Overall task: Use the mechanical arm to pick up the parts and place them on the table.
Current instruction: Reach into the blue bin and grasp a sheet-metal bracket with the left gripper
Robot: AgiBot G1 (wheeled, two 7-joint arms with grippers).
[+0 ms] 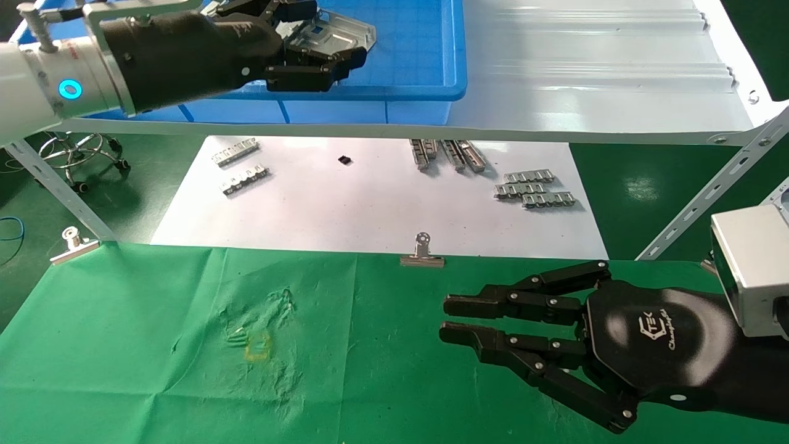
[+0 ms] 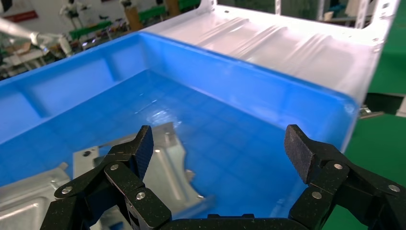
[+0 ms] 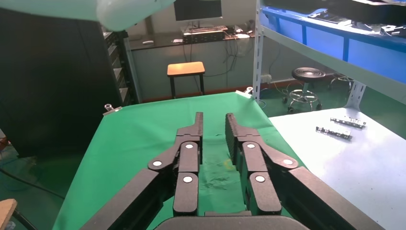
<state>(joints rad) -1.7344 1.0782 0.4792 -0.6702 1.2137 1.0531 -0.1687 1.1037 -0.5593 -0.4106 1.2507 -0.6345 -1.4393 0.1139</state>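
Observation:
A silver stamped plate (image 1: pixel 338 32) lies in the blue bin (image 1: pixel 400 92) on the shelf. My left gripper (image 1: pixel 327 37) reaches into the bin with its fingers above and below the plate. In the left wrist view the left gripper (image 2: pixel 220 143) is wide open and the plate (image 2: pixel 163 167) lies beside one finger (image 2: pixel 143 146), not clamped. My right gripper (image 1: pixel 442 317), on the arm with the white-logo palm, hovers high over the green cloth table (image 1: pixel 154 345). Its fingers (image 3: pixel 196 129) stand a small gap apart with nothing between them. The faint yellow square mark (image 1: pixel 257 345) is to its left.
The white shelf (image 1: pixel 585 92) overhangs a white paper sheet (image 1: pixel 345 209) holding ridged metal strips (image 1: pixel 535 190) and a small black piece (image 1: pixel 345 160). Binder clips (image 1: pixel 422 253) pin the cloth's far edge. A slanted shelf strut (image 1: pixel 709 191) stands at the right.

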